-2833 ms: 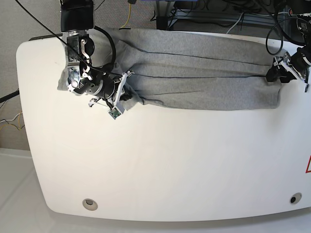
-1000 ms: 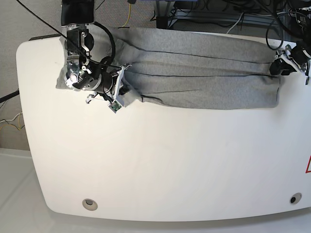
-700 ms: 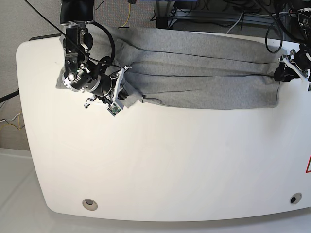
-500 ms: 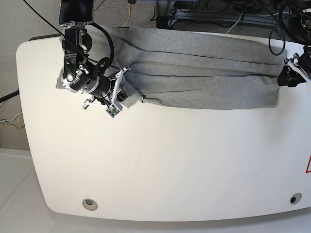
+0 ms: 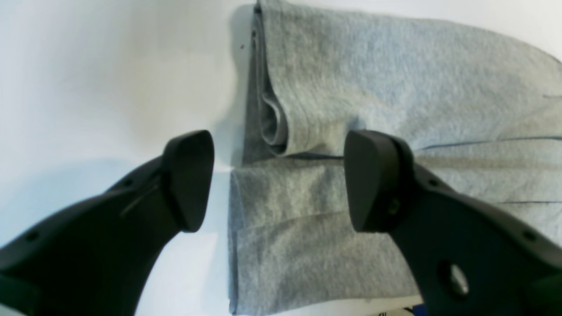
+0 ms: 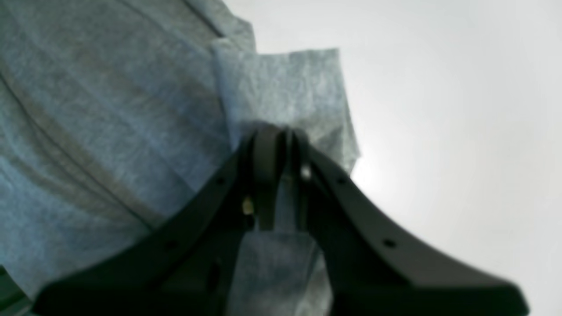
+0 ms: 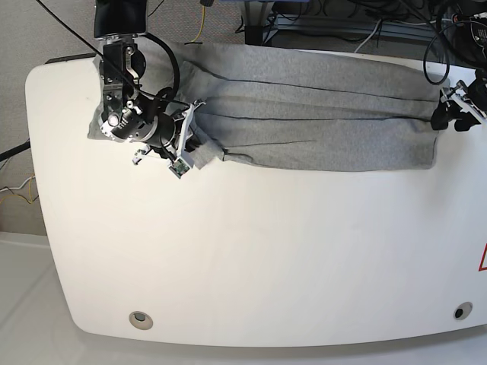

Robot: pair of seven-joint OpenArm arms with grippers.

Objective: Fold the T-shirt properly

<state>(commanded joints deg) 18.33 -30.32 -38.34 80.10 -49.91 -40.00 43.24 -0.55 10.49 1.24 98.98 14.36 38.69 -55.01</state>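
The heather-grey T-shirt [image 7: 319, 114] lies as a long creased band along the table's far side, plain side up. My right gripper [image 7: 190, 148], on the base view's left, is shut on a fold of the T-shirt [image 6: 109, 109] at its near-left corner; the right wrist view shows the right gripper [image 6: 276, 136] pinching cloth. My left gripper [image 7: 444, 115] hovers just off the shirt's right end. In the left wrist view the left gripper [image 5: 281, 184] is open, its fingers [image 5: 189, 180] straddling the layered edge of the T-shirt [image 5: 373, 87] without touching it.
The white table [image 7: 266, 266] stretches bare toward me, with rounded corners and two small round holes [image 7: 139, 319] near the front edge. A red triangle mark [image 7: 483, 258] sits at the right edge. Cables [image 7: 327, 23] hang behind the far edge.
The left gripper has let go of the shirt's right end and drawn back to the right. The right gripper, still holding cloth, shifted slightly up and back.
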